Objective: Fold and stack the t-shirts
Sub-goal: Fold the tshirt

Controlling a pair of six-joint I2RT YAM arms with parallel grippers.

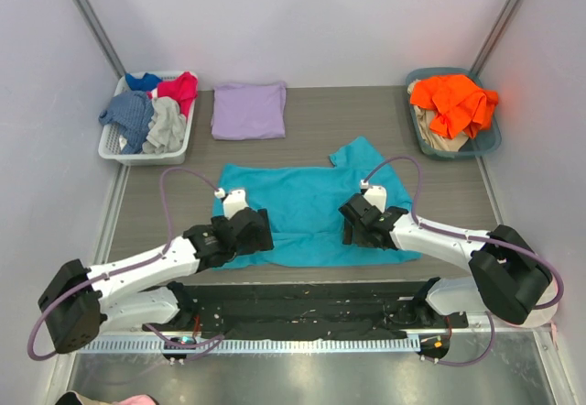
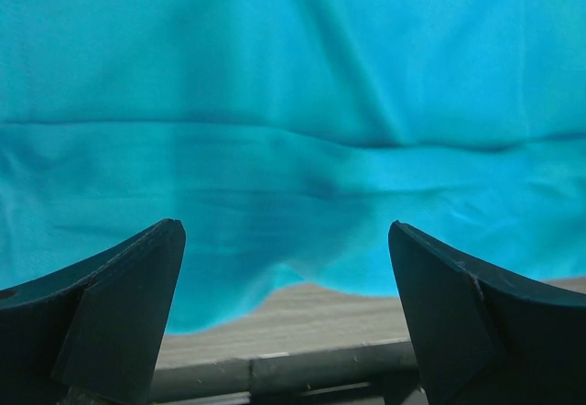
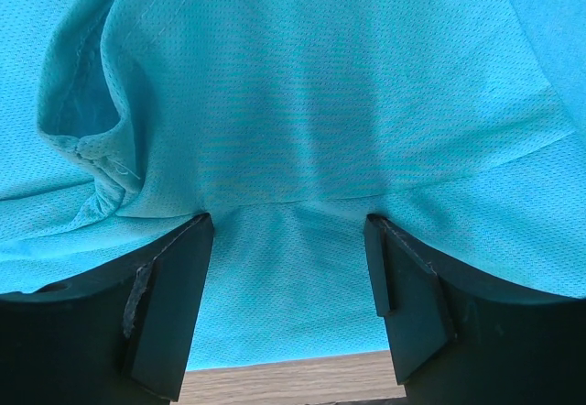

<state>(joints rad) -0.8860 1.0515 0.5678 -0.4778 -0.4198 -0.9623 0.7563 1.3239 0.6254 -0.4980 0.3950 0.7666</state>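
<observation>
On table (image 1: 366,112), teal t-shirt (image 1: 307,217) spread flat, wrinkled; left claw (image 2: 284,224) wide, right claw (image 3: 288,219) wide on cloth.

Two white arms (image 1: 137,275), black joints and jaws (looping purple cables (image 1: 188,170))

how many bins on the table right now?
2. White basket far left, holding red, blue and grey garments; teal bin far right, holding an orange garment. No sign of another.

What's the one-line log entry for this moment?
teal t-shirt: spread on table | left gripper: open, over its near edge | right gripper: open, tips on cloth | lavender t-shirt: folded, far side
</observation>
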